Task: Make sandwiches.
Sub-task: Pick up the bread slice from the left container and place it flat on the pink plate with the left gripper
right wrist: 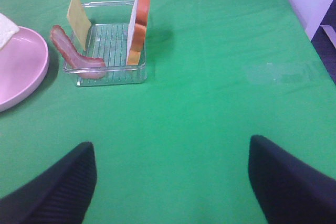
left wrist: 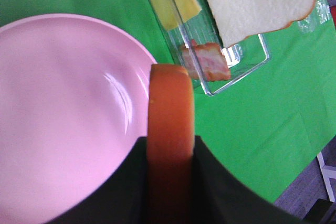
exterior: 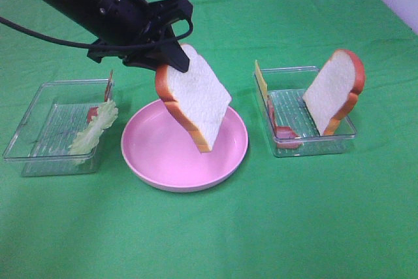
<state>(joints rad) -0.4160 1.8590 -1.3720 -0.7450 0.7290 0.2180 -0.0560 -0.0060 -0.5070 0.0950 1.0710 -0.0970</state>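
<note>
Exterior high view, left tray (exterior: 23,129): a clear plastic tray is seen on the green cloth (exterior: 326,227). A lettuce leaf (exterior: 95,129) is draped against its plate-side wall, and a reddish bacon piece (exterior: 92,113) is partly hidden behind the leaf.
Left gripper (exterior: 166,53): the fingers are closed narrowly on a bread slice (exterior: 196,99). In the left wrist view its orange crust (left wrist: 170,108) is seen clamped between them.
Bread slice: it is held tilted in the air over the pink plate (exterior: 157,155), and part of the plate's far rim is hidden by it. The lowest corner is clear of the plate.
Right tray (exterior: 326,142): a cheese square (exterior: 261,78) is stood against the plate-side wall. A bacon strip (exterior: 285,132) is curled beside it, and a second bread slice (exterior: 333,89) is leaned upright at the far end.
Right gripper (right wrist: 170,182): the fingers are spread wide with nothing held, over bare cloth and well apart from the right tray.
</note>
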